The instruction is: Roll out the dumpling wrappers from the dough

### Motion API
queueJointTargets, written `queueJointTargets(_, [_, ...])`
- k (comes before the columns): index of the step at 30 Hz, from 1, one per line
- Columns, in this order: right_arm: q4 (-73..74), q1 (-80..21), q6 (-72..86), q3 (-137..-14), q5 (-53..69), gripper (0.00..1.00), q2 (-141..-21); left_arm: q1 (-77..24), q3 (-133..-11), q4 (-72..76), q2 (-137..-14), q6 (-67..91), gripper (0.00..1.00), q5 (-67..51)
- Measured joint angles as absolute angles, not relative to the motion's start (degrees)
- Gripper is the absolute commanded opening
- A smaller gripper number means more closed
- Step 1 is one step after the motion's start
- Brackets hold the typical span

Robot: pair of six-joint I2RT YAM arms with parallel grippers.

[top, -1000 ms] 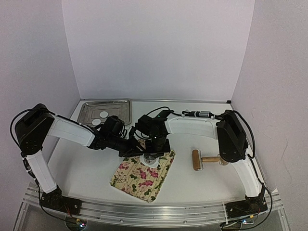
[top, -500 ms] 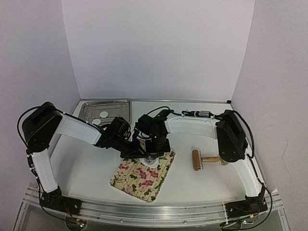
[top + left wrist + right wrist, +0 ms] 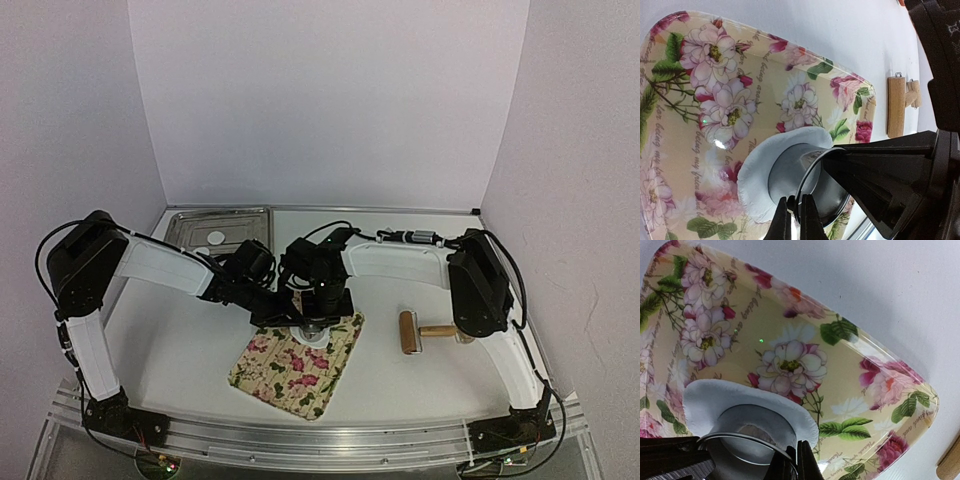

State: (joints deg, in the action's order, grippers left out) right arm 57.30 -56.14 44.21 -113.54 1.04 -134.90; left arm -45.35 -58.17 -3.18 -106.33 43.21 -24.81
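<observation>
1. Setting: robot test booth, laboratory type.
2. Enclosure: plain pale wall panels [image 3: 330,100] around three sides of a white table [image 3: 180,350].
3. Mounting: aluminium rail [image 3: 320,440] bearing the left arm [image 3: 150,265] and right arm [image 3: 400,262].
4. Props: floral mat [image 3: 290,375], wooden roller [image 3: 407,332], metal tray [image 3: 240,225].

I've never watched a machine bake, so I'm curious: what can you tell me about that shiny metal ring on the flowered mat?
The metal ring cutter is a short, open, thin-walled band of shiny, silvery metal. It stands upright on a flattened sheet of white dough, which lies on the floral mat. Both arms hold it: the left tool is shut on its thin rim, and the right tool pinches the rim at another spot. What lies inside the ring is unclear.
</observation>
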Motion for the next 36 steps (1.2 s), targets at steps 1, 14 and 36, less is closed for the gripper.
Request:
queueJointTargets(1, [57.30,-56.14,44.21,-113.54,1.06,0.00,-134.92,-45.36,-58.18,-3.18,-106.36,43.13,0.00,-24.74])
queueJointTargets(14, [57.06,-55.94,44.29,-113.08,1.61,0.00,-135.05,-45.40,-58.39,-2.72,-107.36,42.81,0.00,-24.81])
queueJointTargets(36, [57.38,-55.92,46.28,-112.00,1.10,0.00,-135.97,-46.15,-56.90,2.14,-109.25,41.97,0.00,-23.91])
